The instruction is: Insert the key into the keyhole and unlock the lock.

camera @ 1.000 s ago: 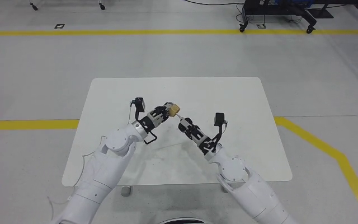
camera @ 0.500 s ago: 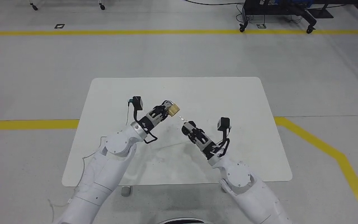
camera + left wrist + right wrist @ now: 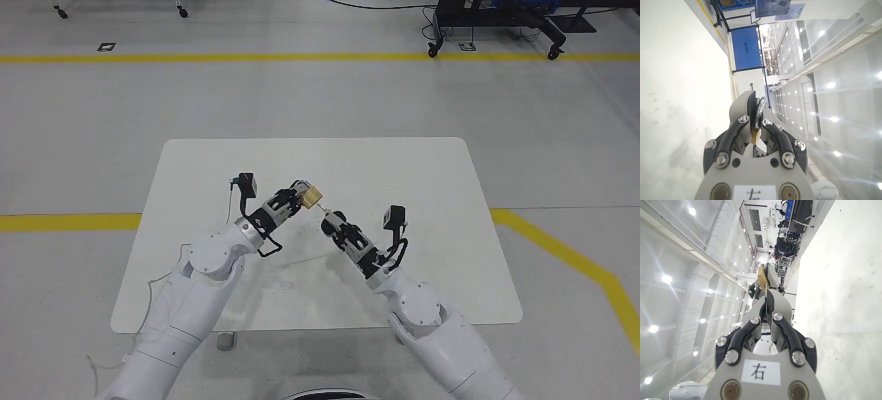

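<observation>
Above a white surface (image 3: 420,170) on grey floor (image 3: 300,100) with yellow lines (image 3: 300,58), the left gripper (image 3: 297,196) clamps the brass lock (image 3: 313,194) and the right gripper (image 3: 327,218) pinches the key (image 3: 765,296), mostly hidden in its grip, tip at the keyhole (image 3: 763,285), depth unclear

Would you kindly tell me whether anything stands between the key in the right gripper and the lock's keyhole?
Nothing visible does. The right gripper holds the key with its tip right at the keyhole in the lock, which the left gripper clamps. How deep the tip sits I cannot tell.
</observation>
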Robot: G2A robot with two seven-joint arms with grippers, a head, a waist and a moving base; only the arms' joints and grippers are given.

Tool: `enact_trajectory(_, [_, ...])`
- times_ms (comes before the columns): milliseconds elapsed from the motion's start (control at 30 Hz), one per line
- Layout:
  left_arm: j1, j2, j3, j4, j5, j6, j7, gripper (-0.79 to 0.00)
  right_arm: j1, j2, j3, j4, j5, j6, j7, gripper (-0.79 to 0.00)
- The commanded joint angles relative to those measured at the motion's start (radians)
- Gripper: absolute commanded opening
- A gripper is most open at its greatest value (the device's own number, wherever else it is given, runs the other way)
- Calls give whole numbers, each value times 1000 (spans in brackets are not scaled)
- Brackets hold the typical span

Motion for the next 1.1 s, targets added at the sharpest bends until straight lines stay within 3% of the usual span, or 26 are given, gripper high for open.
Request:
enact_trajectory(0, [0,-1,0,1,1,1,-4,-785,0,-1,0,1,-2,-1,0,-785])
enact_trajectory(733, [-3,-8,-3,10,8,6,-24,-785,7,-16,-8,5,-23,13,0,-785])
enact_trajectory(1067, [-11,-10,-15,21,-27,53,-38,-785,-8,-16,5,0,-35,3,30,-785])
